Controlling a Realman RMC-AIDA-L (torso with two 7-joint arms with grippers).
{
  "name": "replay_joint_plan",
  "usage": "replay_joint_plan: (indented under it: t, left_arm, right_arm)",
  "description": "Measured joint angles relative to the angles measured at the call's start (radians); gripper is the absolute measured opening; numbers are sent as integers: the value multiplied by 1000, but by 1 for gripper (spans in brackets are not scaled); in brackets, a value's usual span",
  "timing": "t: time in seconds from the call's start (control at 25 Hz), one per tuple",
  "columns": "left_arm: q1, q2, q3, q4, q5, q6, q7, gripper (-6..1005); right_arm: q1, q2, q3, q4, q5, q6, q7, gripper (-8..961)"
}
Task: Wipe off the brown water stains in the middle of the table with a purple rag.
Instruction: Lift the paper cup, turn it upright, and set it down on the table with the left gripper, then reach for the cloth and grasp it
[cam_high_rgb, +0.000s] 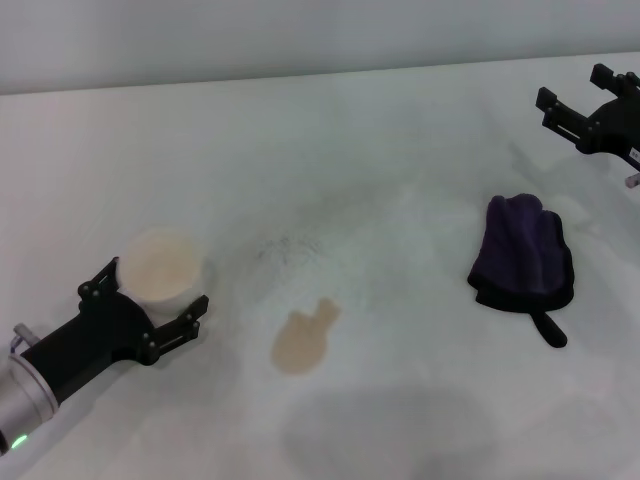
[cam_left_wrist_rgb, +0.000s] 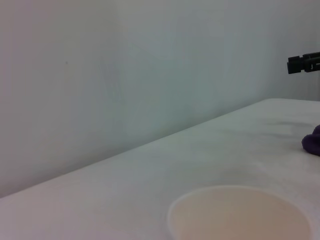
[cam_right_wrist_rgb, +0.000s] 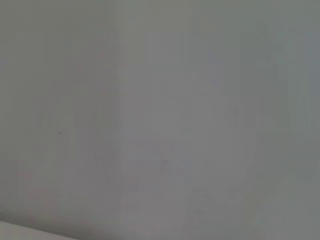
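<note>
The brown water stains (cam_high_rgb: 303, 338) form one tan blotch with two small lobes in the middle of the white table (cam_high_rgb: 400, 160). The purple rag (cam_high_rgb: 525, 255) lies bunched at the right, its black loop tab pointing toward me; its edge shows in the left wrist view (cam_left_wrist_rgb: 313, 142). My right gripper (cam_high_rgb: 572, 88) is open and empty, hovering at the far right, beyond the rag and apart from it. My left gripper (cam_high_rgb: 152, 287) is open at the near left, its fingers on either side of a white paper cup (cam_high_rgb: 160, 265). The stain lies between cup and rag.
The paper cup, tan inside, stands upright left of the stain and also shows in the left wrist view (cam_left_wrist_rgb: 240, 212). A plain grey wall runs behind the table's far edge (cam_high_rgb: 300, 75). The right wrist view shows only that wall.
</note>
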Motion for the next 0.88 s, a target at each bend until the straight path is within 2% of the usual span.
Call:
replay_joint_plan:
  t: [0.36,0.6,0.88]
  left_arm:
    - [21,1,0,-7,-19,1,16,891]
    - [68,3,0,-5,-84,22,115,892]
    - [127,6,-1,-15,-116,122,123,893]
  right_arm:
    - [0,0,1,2,0,0,0,865]
    - [0,0,7,3,0,-8,-1,865]
    - [10,0,9,4,0,-21,4,866]
